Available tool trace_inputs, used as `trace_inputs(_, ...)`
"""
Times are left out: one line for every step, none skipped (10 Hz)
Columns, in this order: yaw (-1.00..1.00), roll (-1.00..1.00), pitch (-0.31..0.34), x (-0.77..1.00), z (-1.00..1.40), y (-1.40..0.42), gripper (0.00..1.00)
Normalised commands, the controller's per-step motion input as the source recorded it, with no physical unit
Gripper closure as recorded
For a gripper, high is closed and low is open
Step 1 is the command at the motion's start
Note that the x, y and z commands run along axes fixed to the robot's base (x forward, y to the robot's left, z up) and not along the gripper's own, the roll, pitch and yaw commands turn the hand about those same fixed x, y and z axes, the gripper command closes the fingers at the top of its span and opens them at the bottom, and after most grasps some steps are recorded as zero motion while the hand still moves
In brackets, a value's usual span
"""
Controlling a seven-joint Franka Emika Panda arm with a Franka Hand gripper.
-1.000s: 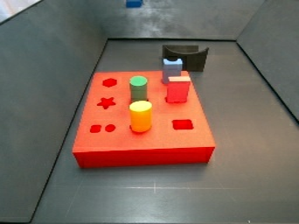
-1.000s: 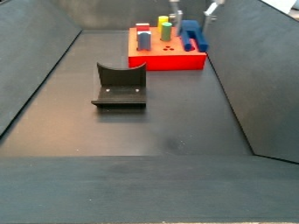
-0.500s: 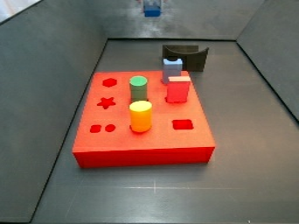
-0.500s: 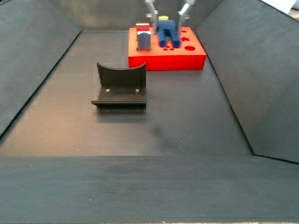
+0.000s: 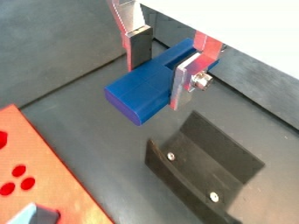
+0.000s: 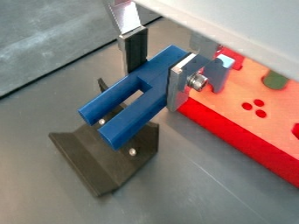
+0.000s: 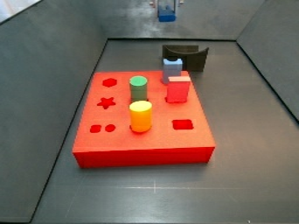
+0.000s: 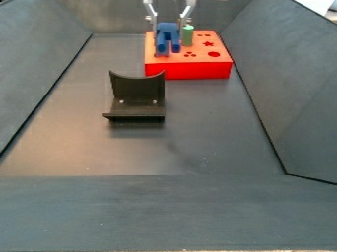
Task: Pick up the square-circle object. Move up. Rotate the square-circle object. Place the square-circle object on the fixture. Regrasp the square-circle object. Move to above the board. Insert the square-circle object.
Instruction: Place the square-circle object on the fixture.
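My gripper point(image 5: 162, 79) is shut on the square-circle object point(image 5: 138, 93), a dark blue block with two parallel prongs, and holds it in the air, lying roughly level. In both wrist views the dark fixture point(image 5: 211, 171) lies on the floor below it; the prongs point(image 6: 117, 114) hang over the fixture point(image 6: 100, 162). In a side view the gripper point(image 7: 167, 7) is high at the back above the fixture point(image 7: 187, 57). In a side view the gripper point(image 8: 168, 22) holds the piece point(image 8: 168, 39) in front of the red board point(image 8: 204, 64), beyond the fixture point(image 8: 134, 95).
The red board point(image 7: 140, 122) bears a green peg point(image 7: 138, 87), a yellow peg point(image 7: 140, 115), a red peg point(image 7: 177, 87) and a pale blue white-topped piece point(image 7: 173, 64). Grey walls point(image 7: 59, 52) slope up round the dark floor point(image 8: 184, 148).
The gripper has carried the blue piece sideways from over the board's side toward the fixture, and it now sits nearly above the fixture. Nothing on the board has moved.
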Motion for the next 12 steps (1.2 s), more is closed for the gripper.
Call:
trace_inputs(0.03,0.01,0.113,1.00,-0.03,-0.08,1.00)
trace_inputs(0.04,0.01,0.128,0.96,-0.02,-0.06,1.00)
trace_inputs(-0.05,-1.00,0.023,0.78,0.37,0.36,1.00)
trace_inputs(-0.06,-1.00,0.033,0.65,0.35,0.36,1.00)
trace_inputs(-0.07,-1.00,0.041,0.58,0.26,0.30,1.00)
trace_inputs(-0.08,-1.00,0.051,0.46,0.08,0.15,1.00)
trace_inputs(-0.08,-1.00,0.066,0.38,-0.01,0.06,1.00)
trace_inputs(-0.09,-1.00,0.077,0.33,-0.01,0.05,1.00)
trace_inputs(-0.09,-1.00,0.086,0.29,0.00,0.05,1.00)
trace_inputs(-0.10,-1.00,0.099,0.21,-0.01,0.05,1.00)
trace_inputs(-0.11,-1.00,0.108,0.13,-0.02,0.05,1.00)
trace_inputs(-0.13,-1.00,0.110,0.07,-0.02,0.05,1.00)
